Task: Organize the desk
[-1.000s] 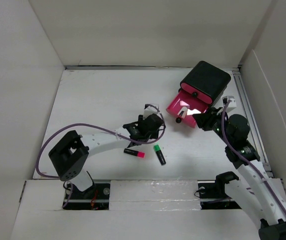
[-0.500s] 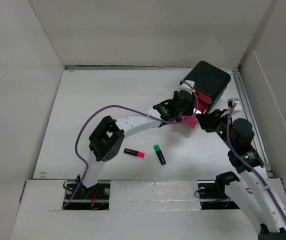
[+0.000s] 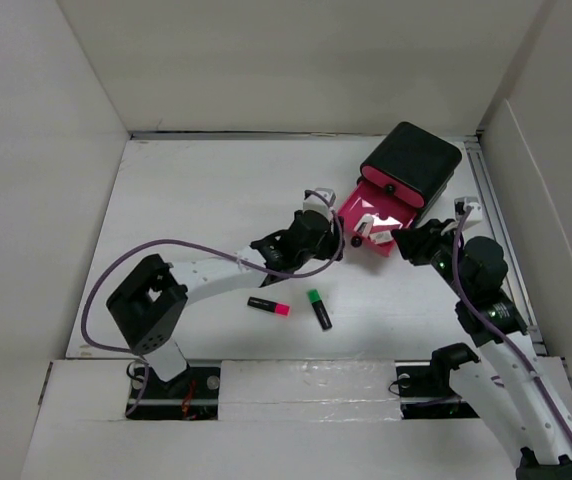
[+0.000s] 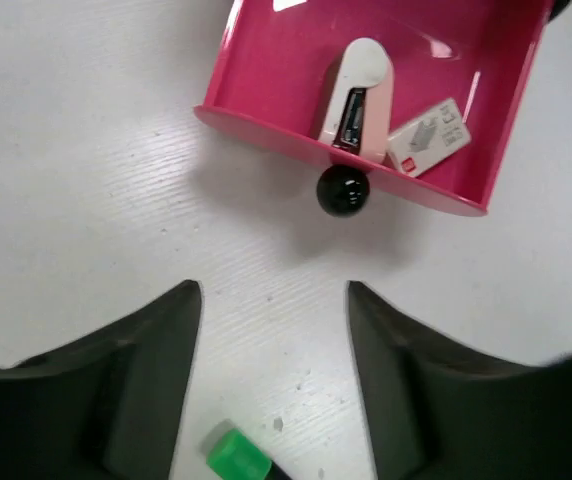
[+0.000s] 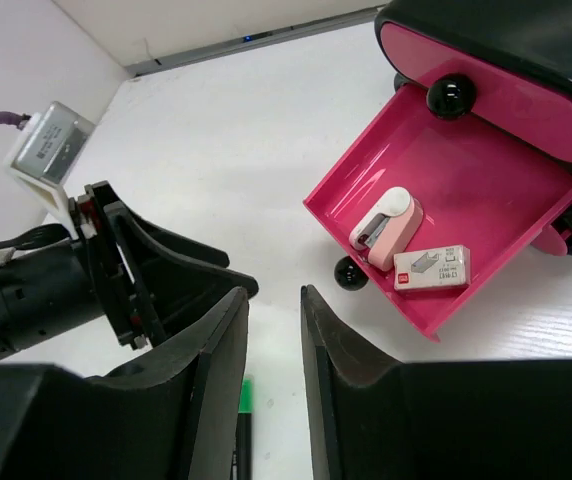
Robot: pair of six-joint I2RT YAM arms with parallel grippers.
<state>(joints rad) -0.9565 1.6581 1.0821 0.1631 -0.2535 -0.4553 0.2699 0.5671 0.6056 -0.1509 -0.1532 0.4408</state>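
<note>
Big white matte desk (image 3: 186, 200) spreads out beneath the black plastic box with pink drawers (image 3: 414, 160), whose bottom pink drawer (image 4: 266, 130) hangs open. Left gripper (image 4: 274, 300) just in front of that box, fingers wide, empty; right gripper (image 5: 274, 300) beside it, narrowly parted, empty. Pink-and-white stapler (image 4: 358, 85) inside.

Drawer box (image 3: 412, 163) stands at the far right of the tabletop (image 3: 196, 200), its drawer (image 4: 266, 70) open toward the near left, with a stapler (image 4: 356, 90) and a small carton (image 4: 427, 137) side by side inside. A marker (image 3: 268, 306) and, just right of it, a second marker (image 3: 319, 309) lie on the tabletop — nearer the arm bases, left of the drawer, not touching.
</note>
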